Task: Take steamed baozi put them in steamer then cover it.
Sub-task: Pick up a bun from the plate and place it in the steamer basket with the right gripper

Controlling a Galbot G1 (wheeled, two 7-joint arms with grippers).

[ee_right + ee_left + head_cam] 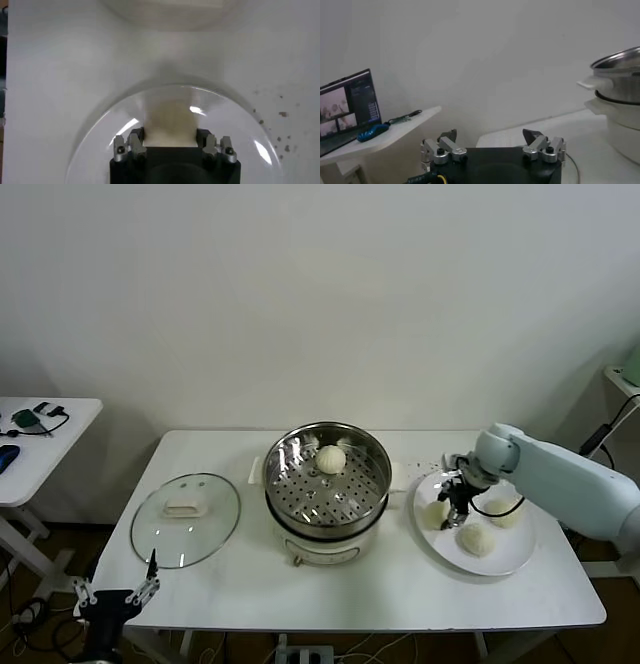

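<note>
We see our right gripper (452, 506) down over the white plate (520, 556), jaws astride the leftmost baozi (169, 124) to lift it into the steamer (326, 484). Whether they grip it, we cannot tell. Our left gripper (115, 592) waits wide open near the cover (186, 518).

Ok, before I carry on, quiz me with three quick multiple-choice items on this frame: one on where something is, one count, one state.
1. Where is the cover?
A. On the steamer
B. Flat on the table, on the steamer's left side
C. On the plate

2. How many baozi lie on the steamer's tray?
A. One
B. Two
C. Four

3. What is the right gripper doing?
A. Parked off the table
B. Holding the cover
C. Down at the plate with a bun between its fingers

Answers:
1 B: the glass lid lies on the table, handle up, and the steamer is uncovered.
2 A: a single baozi sits on the tray; three others remain on the plate.
3 C: the right wrist view shows a bun between the fingers. The left gripper waits at the table's front left edge.
</note>
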